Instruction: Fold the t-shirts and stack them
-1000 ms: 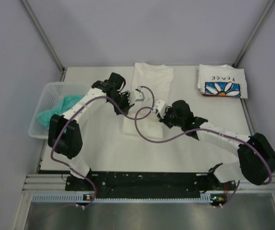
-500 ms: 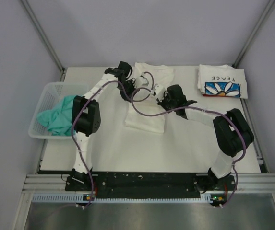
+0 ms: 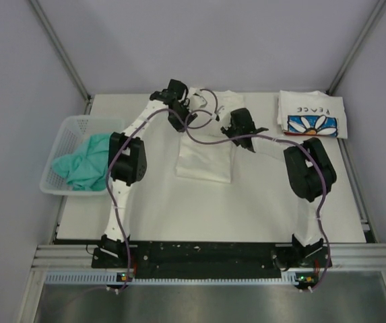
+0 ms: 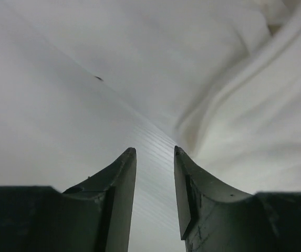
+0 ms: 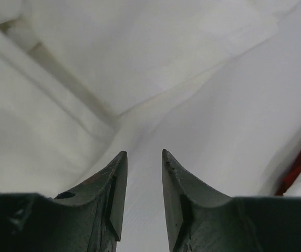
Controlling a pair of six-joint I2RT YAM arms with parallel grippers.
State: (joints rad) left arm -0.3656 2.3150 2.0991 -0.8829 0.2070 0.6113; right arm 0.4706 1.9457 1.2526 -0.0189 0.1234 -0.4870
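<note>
Both arms stretched farther toward far edge. Table (image 3: 267, 202), 3 tees: large white tee (image 3: 206, 155) far-centre; daisy tee (image 3: 312, 114) reading "PEACE", far-right corner; teal tee (image 3: 81, 165) in basket (image 3: 61, 131), left edge. Left gripper (image 4: 154, 152), right gripper (image 5: 144, 153): jaws narrowly apart, empty, at large white tee.

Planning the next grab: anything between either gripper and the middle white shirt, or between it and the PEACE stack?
Nothing visible. The left gripper and right gripper, both open, sit at the white shirt's sides, about midway along it. Only the right arm itself reaches over the bare table between it and the PEACE shirt.
</note>
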